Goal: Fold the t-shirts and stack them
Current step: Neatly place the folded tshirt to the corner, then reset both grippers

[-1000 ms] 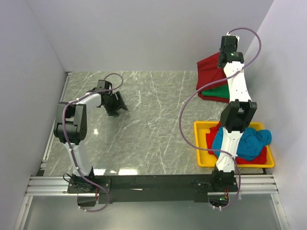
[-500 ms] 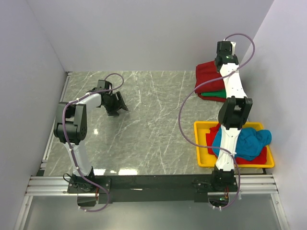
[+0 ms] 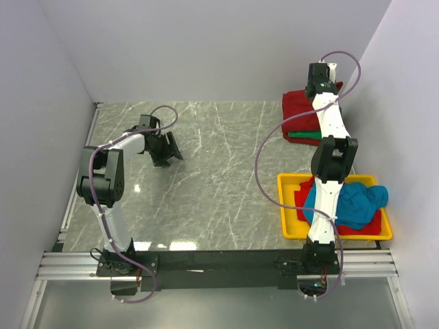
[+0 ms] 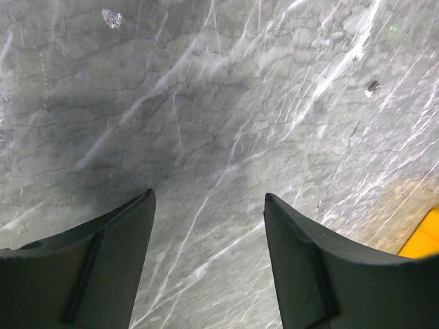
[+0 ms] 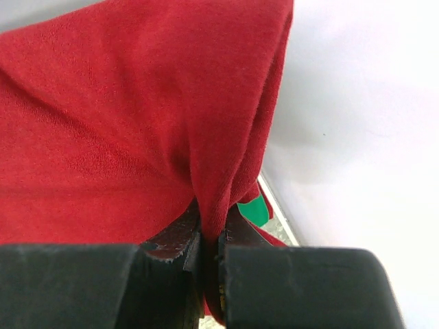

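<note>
The dark red t-shirt (image 3: 300, 113) sits at the table's 2 o'clock corner on top of a folded green t-shirt (image 3: 305, 135), and its outline is tighter than a second back. The flap that spreads toward 7 o'clock in the older top views is now gathered in, and the cloth is drawn down toward the stack, away from the back wall. The right gripper (image 5: 209, 236) does the pulling. Its jaws are nearly closed on a pinched ridge of red cloth, which the wrist view shows rising in a taut fold, with a sliver of green beside it at 4 o'clock. The right arm reaches less far toward the wall than before.

This looks like a fold or a squaring-up of the top shirt on the stack, partly done, since the cloth is still lifted and not laid flat.

At 4 o'clock the yellow tray (image 3: 282, 205) holds a rumpled teal t-shirt (image 3: 357, 202) over another red one (image 3: 300, 199), both unfolded, so most of the job remains.

The left gripper (image 4: 209, 226) is unchanged at 10 o'clock, jaws wide apart, holding nothing, above bare marble table (image 3: 219, 157)
</note>
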